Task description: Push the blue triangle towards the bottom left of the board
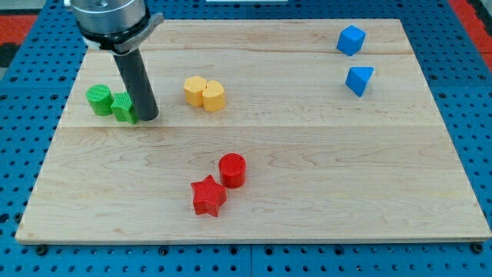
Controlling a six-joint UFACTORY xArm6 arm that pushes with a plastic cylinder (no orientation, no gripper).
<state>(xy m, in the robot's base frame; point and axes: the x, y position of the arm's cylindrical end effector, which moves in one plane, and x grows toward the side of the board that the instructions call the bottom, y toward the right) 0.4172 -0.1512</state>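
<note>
The blue triangle [359, 79] lies near the board's right side, toward the view's top. A blue cube [350, 40] sits just above it near the top edge. My tip [147, 118] is far to the view's left, right beside a green star-like block [124, 107], partly covering its right side. A green round block [99, 100] touches that block on its left. The tip is a long way from the blue triangle.
Two yellow blocks [204, 93] sit together right of my tip. A red cylinder [232, 170] and a red star [208, 195] lie together at the bottom centre. The wooden board [323, 177] rests on a blue pegboard.
</note>
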